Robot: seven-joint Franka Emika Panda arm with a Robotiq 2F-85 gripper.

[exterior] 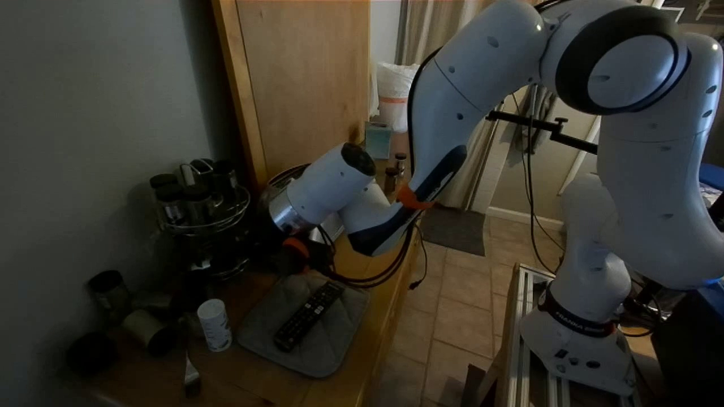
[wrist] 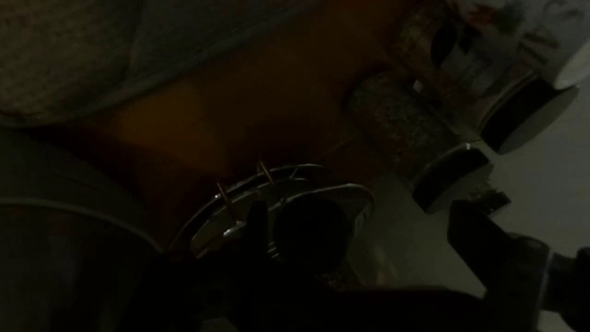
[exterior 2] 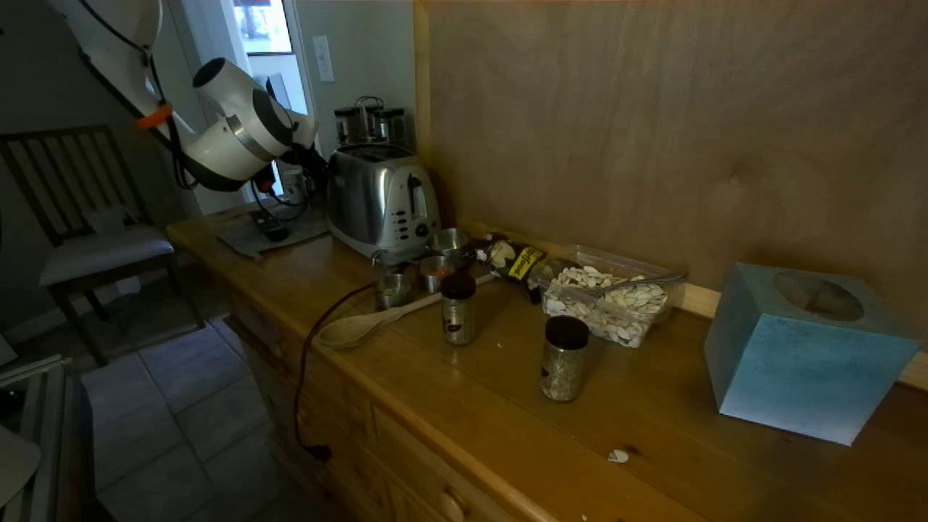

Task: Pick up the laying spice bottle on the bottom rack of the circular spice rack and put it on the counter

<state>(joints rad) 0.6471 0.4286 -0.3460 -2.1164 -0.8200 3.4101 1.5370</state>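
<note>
The circular spice rack [exterior: 206, 220] holds upright dark-capped jars on its upper tier. Its top also shows behind the toaster in an exterior view [exterior 2: 370, 125]. In the very dark wrist view, a spice bottle with a round black cap [wrist: 311, 235] sits in the wire rack, cap toward the camera. Its body is mostly hidden. My gripper [wrist: 357, 207] is open, with one finger close beside the cap and the other well apart across a gap. In both exterior views the fingers are lost in shadow beside the rack. The wooden counter [exterior: 266, 387] also shows in an exterior view [exterior 2: 471, 406].
A grey mat [exterior: 334, 362] with a remote [exterior: 308, 316], a white canister [exterior: 215, 325], a brush [exterior: 191, 376] and loose jars [exterior: 147, 330] lie near the rack. The toaster [exterior 2: 362, 196] stands close to the arm. Cups, a spoon, jars and a tissue box [exterior 2: 805, 355] stand farther along.
</note>
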